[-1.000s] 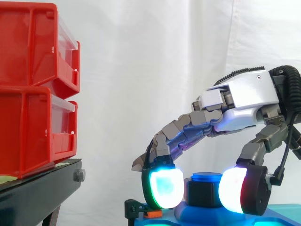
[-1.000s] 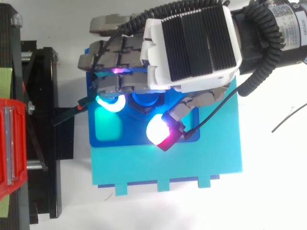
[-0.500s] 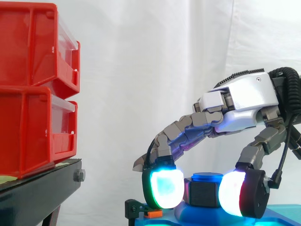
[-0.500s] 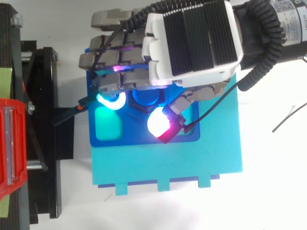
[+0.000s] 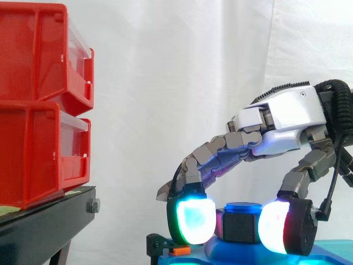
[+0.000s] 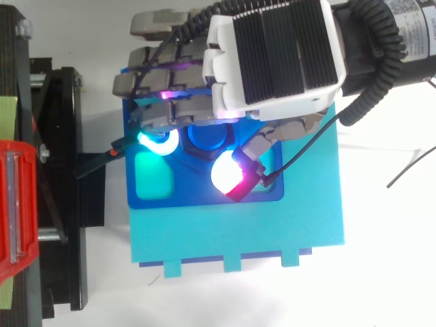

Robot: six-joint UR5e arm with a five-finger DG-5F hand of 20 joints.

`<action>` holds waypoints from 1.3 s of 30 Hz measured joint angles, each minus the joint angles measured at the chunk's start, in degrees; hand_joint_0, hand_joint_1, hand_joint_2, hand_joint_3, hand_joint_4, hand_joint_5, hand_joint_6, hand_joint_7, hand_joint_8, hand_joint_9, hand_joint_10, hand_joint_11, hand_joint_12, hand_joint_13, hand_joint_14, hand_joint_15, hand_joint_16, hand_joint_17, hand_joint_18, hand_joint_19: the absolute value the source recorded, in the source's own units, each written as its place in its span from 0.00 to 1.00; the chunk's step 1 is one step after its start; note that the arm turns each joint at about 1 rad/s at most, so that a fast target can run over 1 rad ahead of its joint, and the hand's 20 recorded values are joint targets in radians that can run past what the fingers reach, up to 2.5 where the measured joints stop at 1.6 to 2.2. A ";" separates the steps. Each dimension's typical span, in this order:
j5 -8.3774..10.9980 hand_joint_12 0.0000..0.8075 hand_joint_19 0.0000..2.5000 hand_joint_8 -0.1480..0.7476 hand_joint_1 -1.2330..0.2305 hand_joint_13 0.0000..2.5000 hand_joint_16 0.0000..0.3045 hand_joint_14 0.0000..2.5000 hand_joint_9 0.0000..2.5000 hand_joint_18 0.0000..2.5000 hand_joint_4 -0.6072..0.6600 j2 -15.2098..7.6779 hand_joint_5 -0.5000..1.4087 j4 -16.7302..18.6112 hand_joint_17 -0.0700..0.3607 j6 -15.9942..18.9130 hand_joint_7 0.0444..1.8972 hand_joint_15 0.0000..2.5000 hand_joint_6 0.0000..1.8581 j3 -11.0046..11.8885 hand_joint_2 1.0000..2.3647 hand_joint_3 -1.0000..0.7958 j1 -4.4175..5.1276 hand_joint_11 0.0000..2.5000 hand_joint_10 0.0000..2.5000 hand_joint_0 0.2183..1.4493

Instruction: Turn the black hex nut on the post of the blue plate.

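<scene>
Hidden / hard to see: in top view the palm of the hand (image 6: pixel 272 58) covers the 12 o'clock half of the plate (image 6: pixel 286 225), and the nut sits under the post's blue cap (image 6: pixel 206 138), so only a thin dark rim shows there. Can't read nut flats from above. In side view the plate (image 5: pixel 336 251) is cut off at the bottom edge, so its base isn't visible. The bins (image 5: pixel 38 105) and stand (image 5: pixel 44 226) are cut off at the left edge. A small black/orange clip (image 5: pixel 176 251) sits at the plate's 9 o'clock edge; too small to tell what it is.

Vs 1 s ago: in side view the nut (image 5: pixel 240 227) presents one flat face to the cam, before it showed a corner w/ two faces, so it has rotated a bit. Thumb pad sits slightly lower. In top view the palm has slid toward 12 o'clock. Vs 0.5 s ago: almost no change.

Nut: black, blocky, upright on the post (image 5: pixel 242 208), just below the blue cap and above the darker blue raised block (image 6: pixel 204 194) of the plate. Post is near the plate's middle in top view.

Hand: fingers curled down round the nut, grasping it. Finger pad (image 5: pixel 193 221), glowing cyan/green, is at the nut's 9 o'clock side in side view. Thumb pad (image 5: pixel 276 229), white w/ a red edge, is at 3 o'clock and touches the nut. Whether the finger pad fully touches: can't tell, the gap is tiny at most.

Stand is at 9 o'clock of the plate, near it. White curtain (image 5: pixel 165 83) behind.
</scene>
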 measured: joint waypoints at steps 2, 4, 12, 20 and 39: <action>-0.01 0.42 0.03 0.41 0.30 0.13 0.17 0.00 0.12 0.06 0.62 0.00 0.15 0.00 0.44 -0.05 0.54 0.02 0.27 0.00 0.00 0.28 -0.01 0.02 0.00 0.20; -0.02 0.44 0.03 0.42 0.32 0.13 0.18 0.00 0.12 0.06 0.63 0.01 0.15 0.00 0.46 -0.07 0.53 0.03 0.27 -0.01 0.00 0.28 -0.01 0.03 0.00 0.17; -0.34 0.47 0.03 0.44 0.36 0.12 0.20 0.00 0.10 0.05 0.63 0.06 0.14 0.03 0.48 -0.56 0.48 0.02 0.27 0.19 0.00 0.28 0.08 0.02 0.00 0.14; -0.49 0.48 0.03 0.44 0.43 0.10 0.21 0.00 0.09 0.02 0.61 0.16 0.14 -3.51 0.49 -2.84 0.43 0.02 0.27 4.67 0.00 0.28 0.47 0.00 0.00 0.14; 4.95 0.46 0.03 0.38 0.54 0.00 0.21 0.00 0.01 0.00 0.56 11.31 0.14 -13.55 0.50 -7.20 0.33 0.01 0.27 -2.93 0.00 0.28 0.84 0.00 0.00 0.16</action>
